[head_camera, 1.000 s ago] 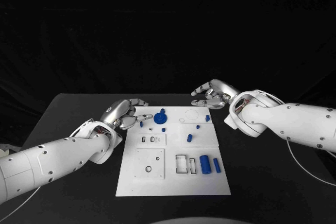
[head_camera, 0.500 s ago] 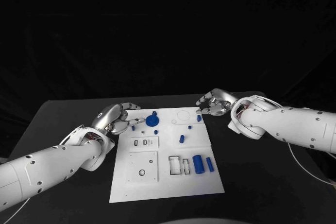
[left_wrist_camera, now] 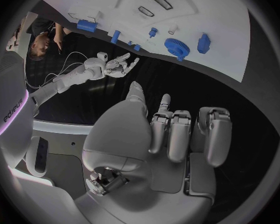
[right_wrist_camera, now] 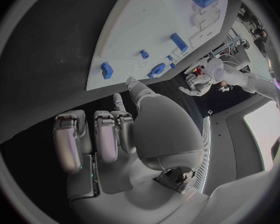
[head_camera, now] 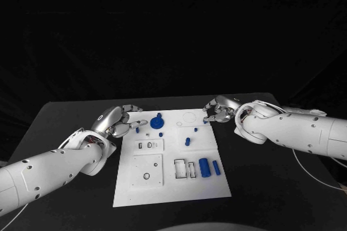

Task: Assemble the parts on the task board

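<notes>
White board [head_camera: 170,181] lies flat mid-counter [head_camera: 65,191], long side running away from the robot.

Near end: two blue cylinders [head_camera: 204,167] lying side by side, next to rectangular slots; a square plate with a round hole to their left. I count two cylinders.

Middle: one small blue peg [head_camera: 186,140]; smaller blue bits beside it, too small to count surely.

Far end: one blue gear [head_camera: 158,124] lying flat on the board, one blue block [head_camera: 204,122] near the far right corner.

Left hand [head_camera: 118,122] at the board's far left edge, near the gear, fingers curled in, holding nothing. Right hand [head_camera: 220,109] just off the far right corner by the block, fingers curled, nothing in them.

Judgement: a pick is pending. Best to open the fingers before descending, come straight down on one piece, and avoid nudging its neighbours.
</notes>
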`<state>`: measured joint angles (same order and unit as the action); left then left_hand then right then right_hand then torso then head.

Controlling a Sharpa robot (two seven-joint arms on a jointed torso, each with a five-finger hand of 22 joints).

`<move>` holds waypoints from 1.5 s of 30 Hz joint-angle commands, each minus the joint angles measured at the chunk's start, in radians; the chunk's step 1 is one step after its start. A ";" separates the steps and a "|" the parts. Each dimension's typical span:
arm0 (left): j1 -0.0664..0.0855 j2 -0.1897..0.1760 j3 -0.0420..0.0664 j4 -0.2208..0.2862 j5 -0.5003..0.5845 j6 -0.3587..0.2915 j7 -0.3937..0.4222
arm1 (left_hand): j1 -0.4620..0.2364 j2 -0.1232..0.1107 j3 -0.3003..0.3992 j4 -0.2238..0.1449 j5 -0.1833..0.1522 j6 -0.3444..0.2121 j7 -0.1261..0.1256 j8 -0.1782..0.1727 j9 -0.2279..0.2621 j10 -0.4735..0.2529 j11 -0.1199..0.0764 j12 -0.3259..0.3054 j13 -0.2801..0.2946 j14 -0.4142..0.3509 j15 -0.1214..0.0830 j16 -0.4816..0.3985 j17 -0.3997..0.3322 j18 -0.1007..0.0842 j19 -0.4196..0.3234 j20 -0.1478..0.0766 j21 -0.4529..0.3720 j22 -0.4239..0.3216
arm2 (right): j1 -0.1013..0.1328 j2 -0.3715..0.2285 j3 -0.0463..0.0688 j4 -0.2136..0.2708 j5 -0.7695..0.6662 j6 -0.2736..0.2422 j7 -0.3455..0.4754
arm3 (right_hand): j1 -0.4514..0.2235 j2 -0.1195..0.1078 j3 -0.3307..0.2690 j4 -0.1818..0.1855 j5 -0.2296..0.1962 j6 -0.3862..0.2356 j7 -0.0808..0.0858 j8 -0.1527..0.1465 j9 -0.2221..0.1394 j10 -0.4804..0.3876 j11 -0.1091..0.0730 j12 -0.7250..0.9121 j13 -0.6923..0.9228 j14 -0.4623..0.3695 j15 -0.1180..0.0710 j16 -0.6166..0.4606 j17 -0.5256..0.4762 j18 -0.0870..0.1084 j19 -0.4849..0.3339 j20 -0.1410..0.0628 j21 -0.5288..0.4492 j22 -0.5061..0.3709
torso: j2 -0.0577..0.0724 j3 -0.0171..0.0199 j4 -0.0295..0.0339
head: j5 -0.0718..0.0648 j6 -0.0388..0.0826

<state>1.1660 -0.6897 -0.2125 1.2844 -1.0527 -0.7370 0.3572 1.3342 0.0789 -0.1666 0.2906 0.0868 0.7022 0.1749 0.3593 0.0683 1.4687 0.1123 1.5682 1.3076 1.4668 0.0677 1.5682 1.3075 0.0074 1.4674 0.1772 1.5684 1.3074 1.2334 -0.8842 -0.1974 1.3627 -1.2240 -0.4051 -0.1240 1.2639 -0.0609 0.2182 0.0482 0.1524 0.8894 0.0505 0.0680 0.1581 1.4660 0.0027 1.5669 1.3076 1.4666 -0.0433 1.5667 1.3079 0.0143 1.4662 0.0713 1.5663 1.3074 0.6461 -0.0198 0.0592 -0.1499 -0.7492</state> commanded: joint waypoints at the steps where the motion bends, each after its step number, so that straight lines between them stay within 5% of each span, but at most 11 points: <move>1: 0.000 -0.001 0.001 0.004 -0.004 0.001 0.010 | -0.003 0.010 -0.005 -0.001 0.005 0.008 0.001 -0.004 0.000 0.102 -0.002 0.003 0.263 0.104 -0.002 0.003 0.263 -0.007 0.103 0.005 0.002 0.263 | -0.004 0.008 0.000 -0.011 -0.078 0.020 -0.016 | 0.011 0.001 -0.001 -0.008 -0.004 -0.004 -0.004 -0.004 -0.002 0.105 -0.006 0.004 0.263 0.104 -0.005 0.004 0.263 -0.014 0.105 -0.005 0.004 0.263 | -0.001 -0.0002 -0.0012 | 0.002 -0.001; 31: 0.000 -0.007 0.001 0.005 -0.005 0.003 0.008 | -0.001 0.011 -0.005 -0.001 0.005 0.010 0.001 -0.006 0.000 0.102 -0.002 0.003 0.263 0.104 -0.002 0.003 0.263 -0.007 0.103 0.004 0.002 0.263 | -0.023 0.038 0.000 -0.046 -0.137 0.064 -0.070 | 0.045 0.020 0.010 -0.022 0.010 0.005 -0.006 0.000 -0.009 0.105 -0.012 0.004 0.263 0.104 -0.011 0.004 0.263 -0.014 0.105 -0.011 0.004 0.263 | -0.001 0.0002 0.0003 | 0.003 0.009; 45: 0.000 -0.006 0.001 0.004 -0.005 0.003 0.008 | -0.001 0.011 -0.005 -0.001 0.005 0.010 0.001 -0.006 0.000 0.102 -0.002 0.003 0.263 0.104 -0.002 0.003 0.263 -0.007 0.103 0.004 0.002 0.263 | -0.024 0.047 0.000 -0.059 -0.142 0.078 -0.084 | 0.048 0.021 0.011 -0.023 0.012 0.002 -0.006 -0.002 -0.011 0.105 -0.013 0.004 0.263 0.104 -0.011 0.004 0.263 -0.014 0.105 -0.012 0.004 0.263 | -0.001 0.0001 0.0005 | 0.005 0.003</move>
<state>1.1660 -0.6976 -0.2125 1.2864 -1.0535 -0.7368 0.3564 1.3341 0.0788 -0.1666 0.2906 0.0868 0.7021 0.1749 0.3594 0.0683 1.4687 0.1123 1.5682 1.3075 1.4668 0.0677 1.5682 1.3073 0.0073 1.4674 0.1772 1.5684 1.3074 1.2096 -0.8387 -0.1971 1.3051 -1.3488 -0.3474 -0.1956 1.3007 -0.0400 0.2274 0.0281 0.1608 0.8893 0.0433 0.0681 0.1485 1.4660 -0.0043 1.5669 1.3073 1.4666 -0.0504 1.5667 1.3075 0.0143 1.4662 0.0644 1.5663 1.3077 0.6454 -0.0196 0.0593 -0.1442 -0.7462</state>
